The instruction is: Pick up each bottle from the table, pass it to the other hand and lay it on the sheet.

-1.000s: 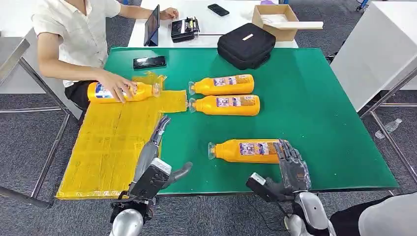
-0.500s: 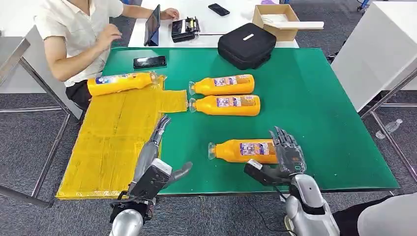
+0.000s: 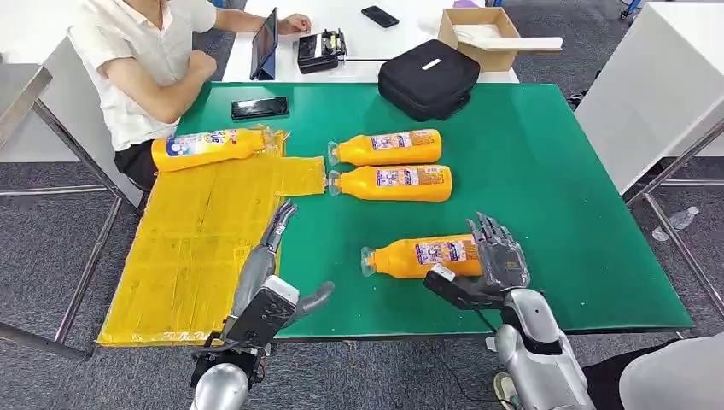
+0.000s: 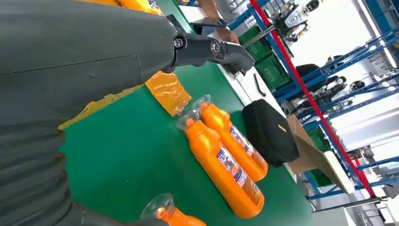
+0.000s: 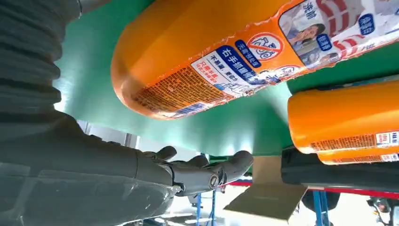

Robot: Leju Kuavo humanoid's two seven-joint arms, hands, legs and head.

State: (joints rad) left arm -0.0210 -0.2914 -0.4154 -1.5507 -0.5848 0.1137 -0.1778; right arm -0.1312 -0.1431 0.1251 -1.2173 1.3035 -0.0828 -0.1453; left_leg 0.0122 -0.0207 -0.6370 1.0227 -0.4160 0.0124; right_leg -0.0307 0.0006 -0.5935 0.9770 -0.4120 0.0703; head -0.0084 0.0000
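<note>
R robot hand (image 3: 497, 256) fingers spread at nearest bottle's (image 3: 418, 256) base, grip unclear. L robot hand (image 3: 275, 256) open, holds nothing.

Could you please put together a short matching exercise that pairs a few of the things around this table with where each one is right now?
Things:
1. nearest bottle
2. bottle by the person
3. black case
4. phone

Places:
A. at the far end of the yellow sheet
B. on the green table, next to the right hand
C. on the green table, far side, near the tablet
D. at the far edge of the green table, overlapping the white table

Pairs: 1-B, 2-A, 3-D, 4-C
</note>
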